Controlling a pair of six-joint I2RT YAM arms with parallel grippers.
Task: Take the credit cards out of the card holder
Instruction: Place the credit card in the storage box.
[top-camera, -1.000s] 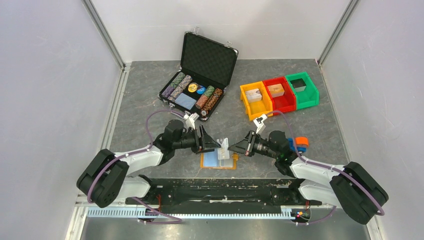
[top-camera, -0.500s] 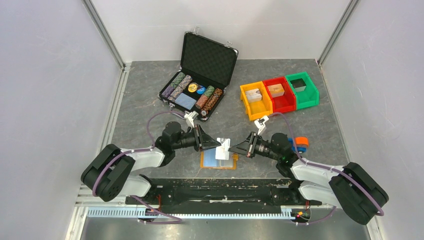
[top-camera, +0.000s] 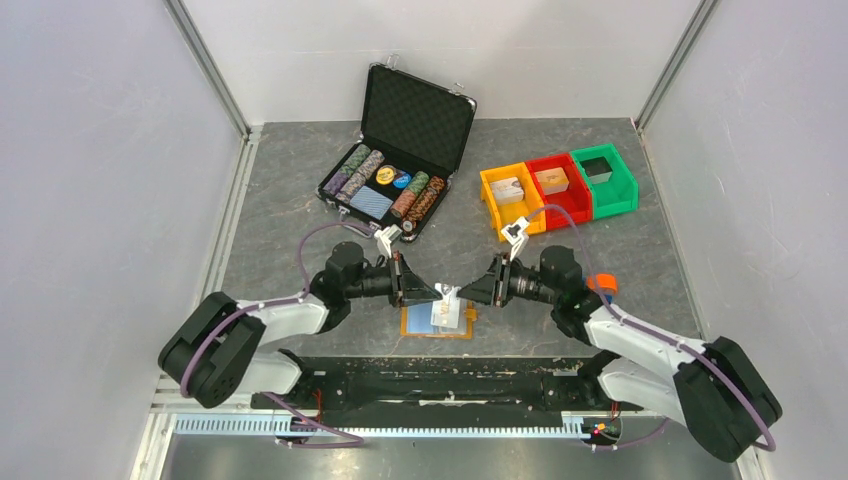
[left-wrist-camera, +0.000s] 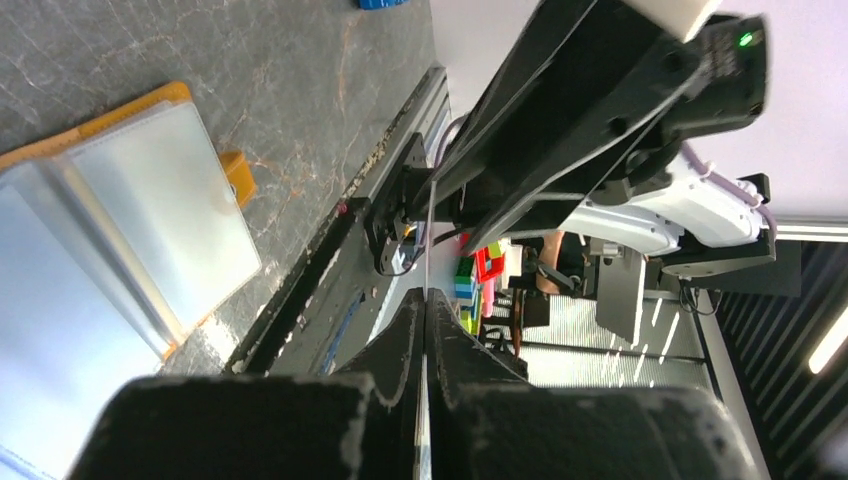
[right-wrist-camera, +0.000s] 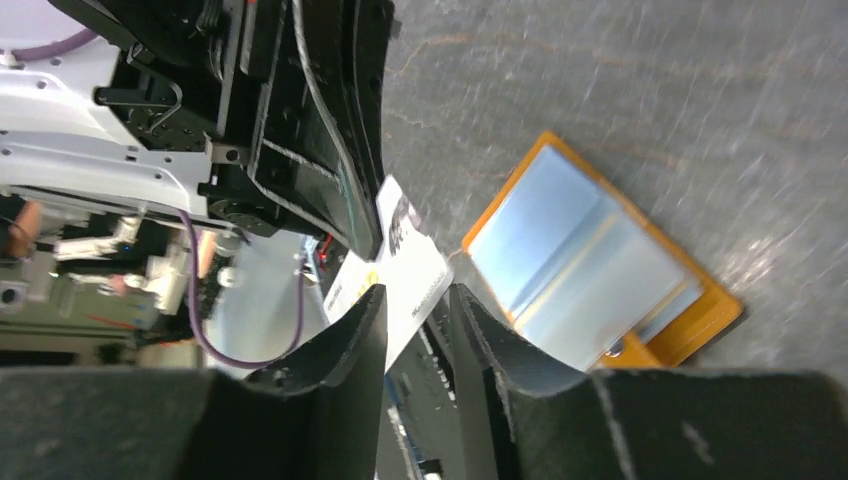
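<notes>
Left end effector (top-camera: 436, 293) is now clamped on the printed card (right-wrist-camera: 405, 262), lifted just above the card holder (right-wrist-camera: 705, 322); right end effector (right-wrist-camera: 415, 297) has just been opened off it. Handover judged done: one card out. Blue card (top-camera: 420, 318) is seen still sleeved in the holder, lying open on the surface (top-camera: 300, 210).

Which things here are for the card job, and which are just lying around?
For the job: printed card, orange card holder, left gripper, right gripper.
Just lying about: poker chip case, orange bin, red bin, green bin.
</notes>
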